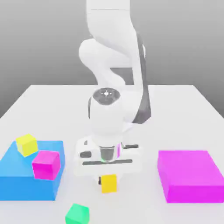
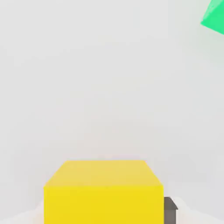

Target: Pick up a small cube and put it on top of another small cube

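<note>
yellow cube [image 1: 109,183], green cube [image 1: 77,214], magenta block [image 1: 190,176], blue block [image 1: 17,177]

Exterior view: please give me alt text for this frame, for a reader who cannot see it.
A white robot arm reaches down to a small yellow cube on a white table, its hand directly above it. A green cube lies nearby; a blue block carries a magenta cube and another yellow cube; a magenta block sits opposite.

Small yellow cube [image 1: 109,183] upright on the table (green cube [image 1: 77,214] nearby).
</note>
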You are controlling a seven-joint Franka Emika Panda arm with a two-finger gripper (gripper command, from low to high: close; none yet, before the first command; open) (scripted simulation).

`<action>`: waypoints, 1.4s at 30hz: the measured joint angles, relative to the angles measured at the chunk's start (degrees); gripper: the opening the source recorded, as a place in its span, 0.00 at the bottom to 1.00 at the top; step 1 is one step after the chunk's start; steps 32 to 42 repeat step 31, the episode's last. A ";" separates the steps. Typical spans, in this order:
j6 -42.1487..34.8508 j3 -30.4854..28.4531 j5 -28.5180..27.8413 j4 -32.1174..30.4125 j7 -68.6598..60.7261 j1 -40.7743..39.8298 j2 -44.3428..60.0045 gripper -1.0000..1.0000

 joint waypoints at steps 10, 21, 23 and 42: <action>-11.45 0.23 1.35 6.56 -12.23 -3.26 -4.05 0.00; -20.41 -0.26 0.32 20.07 -30.63 -7.21 0.17 0.00; -20.64 -0.29 0.02 21.98 -33.04 -7.63 1.50 0.00; -13.50 -0.38 -0.16 23.18 -33.76 -7.73 9.77 1.00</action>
